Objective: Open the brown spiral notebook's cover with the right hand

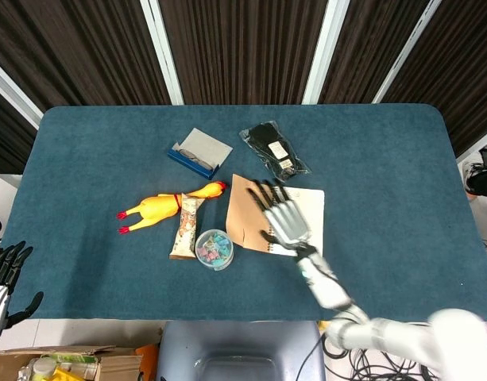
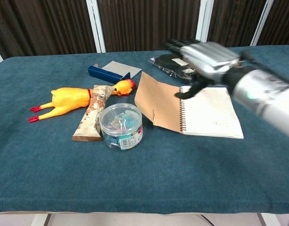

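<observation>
The brown spiral notebook lies open mid-table. Its brown cover (image 1: 247, 213) (image 2: 158, 106) is folded out flat to the left of the spiral, and the white lined page (image 1: 309, 208) (image 2: 211, 112) faces up. My right hand (image 1: 284, 216) (image 2: 205, 55) hovers over the spiral and page with its fingers spread, holding nothing and clear of the cover. It is motion-blurred in the chest view. My left hand (image 1: 0, 276) sits at the lower left edge of the head view, off the table, fingers extended and empty.
Left of the cover lie a clear tub of coloured clips (image 1: 214, 248) (image 2: 121, 125), a snack wrapper (image 1: 184, 228) and a yellow rubber chicken (image 1: 160, 208). A blue box (image 1: 199, 152) and a black packet (image 1: 275, 151) lie behind the notebook.
</observation>
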Motion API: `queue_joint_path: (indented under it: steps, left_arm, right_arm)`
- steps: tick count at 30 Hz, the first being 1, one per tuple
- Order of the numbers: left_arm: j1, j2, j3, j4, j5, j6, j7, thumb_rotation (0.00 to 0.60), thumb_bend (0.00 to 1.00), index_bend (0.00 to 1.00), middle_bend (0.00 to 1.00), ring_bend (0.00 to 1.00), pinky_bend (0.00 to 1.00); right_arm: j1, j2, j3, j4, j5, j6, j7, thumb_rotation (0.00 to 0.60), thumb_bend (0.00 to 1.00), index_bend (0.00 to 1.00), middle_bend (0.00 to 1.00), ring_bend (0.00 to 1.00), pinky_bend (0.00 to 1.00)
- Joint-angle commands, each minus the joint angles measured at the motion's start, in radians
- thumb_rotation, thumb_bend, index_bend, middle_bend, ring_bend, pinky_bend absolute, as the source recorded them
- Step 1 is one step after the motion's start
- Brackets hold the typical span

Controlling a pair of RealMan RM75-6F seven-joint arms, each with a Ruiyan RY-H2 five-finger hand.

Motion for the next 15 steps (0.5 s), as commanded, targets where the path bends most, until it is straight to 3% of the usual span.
queue_joint_path:
  steps: [1, 4, 7, 11, 15]
  left_arm:
    - [0.016, 0.028, 0.003, -0.055, -0.014, -0.007, 0.058, 0.600, 0.35, 0.00, 0.03, 0.00, 0.02]
    - [0.028, 0.035, 0.013, -0.082, 0.006, 0.008, 0.088, 0.600, 0.35, 0.00, 0.03, 0.00, 0.02]
    - [0.035, 0.037, 0.022, -0.088, 0.017, 0.011, 0.098, 0.600, 0.35, 0.00, 0.03, 0.00, 0.02]
    - [0.030, 0.048, 0.053, -0.104, 0.044, -0.030, 0.119, 0.600, 0.35, 0.00, 0.03, 0.00, 0.02]
    - [0.025, 0.051, 0.051, -0.121, 0.050, -0.041, 0.144, 0.600, 0.35, 0.00, 0.03, 0.00, 0.02]
  right_arm:
    - [-0.324, 0.403, -0.241, -0.368, -0.118, 0.301, -0.021, 0.600, 0.16, 0.00, 0.00, 0.00, 0.00]
    - [-0.463, 0.484, -0.324, -0.366, -0.129, 0.426, 0.009, 0.600, 0.16, 0.00, 0.00, 0.00, 0.00]
    - [-0.529, 0.495, -0.347, -0.327, -0.116, 0.469, 0.061, 0.600, 0.16, 0.00, 0.00, 0.00, 0.00]
    - [-0.577, 0.516, -0.353, -0.260, -0.096, 0.454, 0.208, 0.600, 0.16, 0.00, 0.00, 0.00, 0.00]
    - [-0.593, 0.531, -0.332, -0.243, -0.137, 0.475, 0.254, 0.600, 0.16, 0.00, 0.00, 0.00, 0.00]
